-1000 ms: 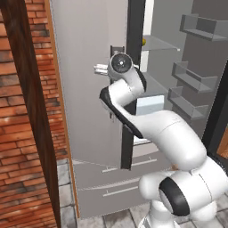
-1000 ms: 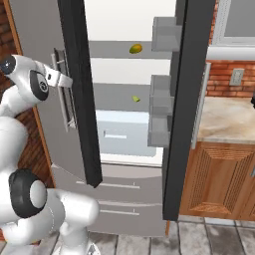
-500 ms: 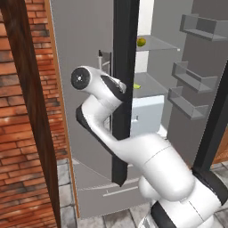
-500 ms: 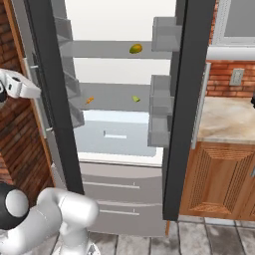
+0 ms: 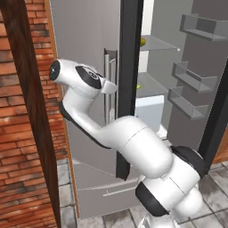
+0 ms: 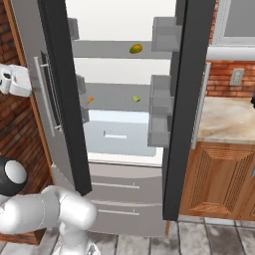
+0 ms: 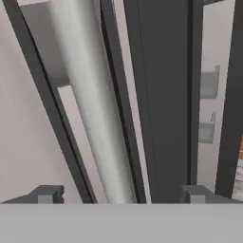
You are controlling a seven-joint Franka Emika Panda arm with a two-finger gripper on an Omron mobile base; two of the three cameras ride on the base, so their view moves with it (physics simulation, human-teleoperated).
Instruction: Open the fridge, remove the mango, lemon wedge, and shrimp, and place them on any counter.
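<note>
The fridge (image 6: 124, 149) stands with both doors swung open. On its upper shelf lies the mango (image 6: 135, 48), also seen as the mango (image 5: 142, 41). One shelf lower sit the lemon wedge (image 6: 136, 98) and, to its left, the orange shrimp (image 6: 90, 100). My gripper (image 7: 121, 194) is open at the left door's silver bar handle (image 7: 95, 118). The bar runs in front of the spread fingertips (image 7: 47, 193) without being clamped. From the left base the hand (image 5: 110, 86) is a little back from that handle (image 5: 108, 89). The beige counter (image 6: 226, 117) lies right of the fridge.
A brick wall with a dark wooden post (image 5: 31, 111) stands close on the left of the open left door (image 5: 129, 89). The right door (image 6: 187, 104) with its shelf bins juts out before the wooden cabinet (image 6: 219, 179). Two drawers (image 6: 119, 199) sit below the fridge compartment.
The left door has swung partly open with the arm reaching out to the left. The jaws have opened off the handle.
</note>
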